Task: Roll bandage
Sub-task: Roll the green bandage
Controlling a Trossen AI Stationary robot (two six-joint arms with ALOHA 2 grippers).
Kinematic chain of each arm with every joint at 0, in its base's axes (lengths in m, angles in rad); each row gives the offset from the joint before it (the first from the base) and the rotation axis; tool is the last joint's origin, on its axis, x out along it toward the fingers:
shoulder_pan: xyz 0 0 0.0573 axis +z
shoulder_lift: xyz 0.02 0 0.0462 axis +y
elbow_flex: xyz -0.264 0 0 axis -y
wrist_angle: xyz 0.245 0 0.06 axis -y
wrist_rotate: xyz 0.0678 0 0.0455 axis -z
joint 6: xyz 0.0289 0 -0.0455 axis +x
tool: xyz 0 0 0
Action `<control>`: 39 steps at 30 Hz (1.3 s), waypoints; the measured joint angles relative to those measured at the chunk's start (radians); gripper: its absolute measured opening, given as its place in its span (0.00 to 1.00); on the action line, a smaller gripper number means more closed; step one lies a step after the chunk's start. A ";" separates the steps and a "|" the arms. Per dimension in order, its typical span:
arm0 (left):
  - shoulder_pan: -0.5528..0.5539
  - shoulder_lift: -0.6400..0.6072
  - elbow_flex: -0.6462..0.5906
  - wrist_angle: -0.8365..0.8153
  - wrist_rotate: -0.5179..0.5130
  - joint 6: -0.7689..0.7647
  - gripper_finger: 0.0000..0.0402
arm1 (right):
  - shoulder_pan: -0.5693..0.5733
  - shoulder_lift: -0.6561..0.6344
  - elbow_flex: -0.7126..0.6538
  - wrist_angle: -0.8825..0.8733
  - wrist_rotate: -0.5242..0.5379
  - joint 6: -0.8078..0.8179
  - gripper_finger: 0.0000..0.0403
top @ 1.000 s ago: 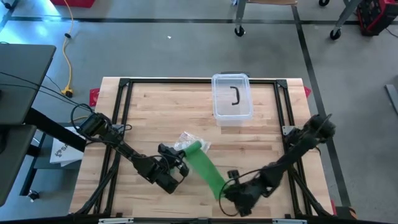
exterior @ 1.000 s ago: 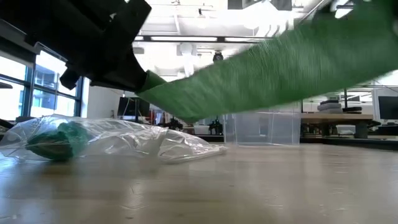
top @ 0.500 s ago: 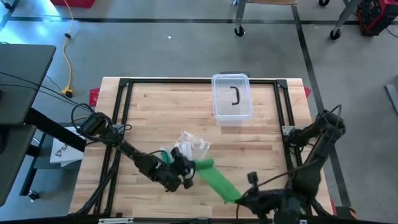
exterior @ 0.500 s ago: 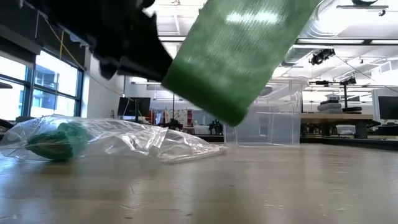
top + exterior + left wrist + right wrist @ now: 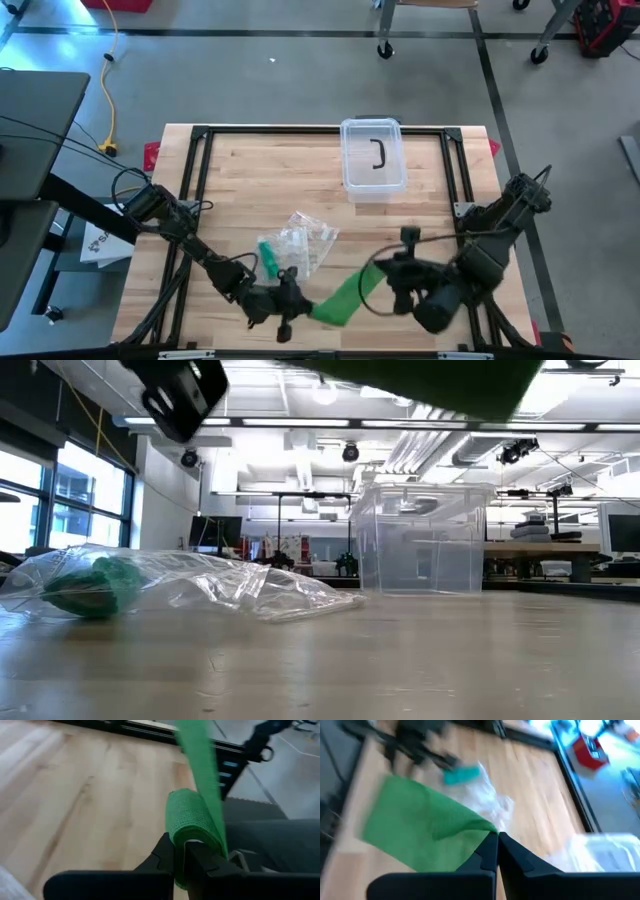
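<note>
Two arms worked a green bandage (image 5: 343,298) above the near edge of the table (image 5: 250,170), the strip held off the wood between them. The left gripper (image 5: 181,856), low at the table's front, had its jaws closed on the started roll (image 5: 192,822), a few turns already wound on, with the free strip running up and away from it. The right gripper (image 5: 496,846), just right of centre, had its jaws pinched shut on the strip's other end, which fanned out wide in front of its fingers. Behind them lay a crumpled plastic bag (image 5: 305,238) with a second green roll (image 5: 268,258) beside or inside it, and farther back stood a clear bin (image 5: 373,158) with a dark handle on its lid. The winding looked to be in its early to middle stage, with much of the strip unwound. The next move would seem to call for the left wrist to turn the roll while the right arm kept the strip taut and flat and fed it in; any slack or twist would likely leave a loose, crooked roll.
</note>
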 joint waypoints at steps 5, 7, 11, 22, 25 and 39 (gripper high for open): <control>-0.052 0.000 0.014 0.045 0.000 0.008 0.02 | -0.088 -0.002 -0.037 -0.100 -0.051 0.049 0.00; -0.070 0.000 0.022 0.093 -0.001 0.034 0.02 | -0.124 -0.003 -0.077 -0.083 -0.093 0.026 0.00; -0.106 0.000 0.045 0.194 -0.001 0.145 0.01 | -0.198 -0.003 -0.213 0.068 -0.247 -0.057 0.00; -0.152 0.000 0.067 0.490 -0.202 0.498 0.02 | -0.233 -0.003 -0.690 1.135 -0.632 -0.314 0.00; -0.156 0.000 0.067 0.589 -0.286 0.592 0.03 | -0.197 -0.003 -0.762 1.355 -0.633 -0.315 0.00; -0.133 0.000 0.067 0.717 -0.243 0.662 0.03 | -0.131 -0.003 -0.811 1.532 -0.418 -0.334 0.01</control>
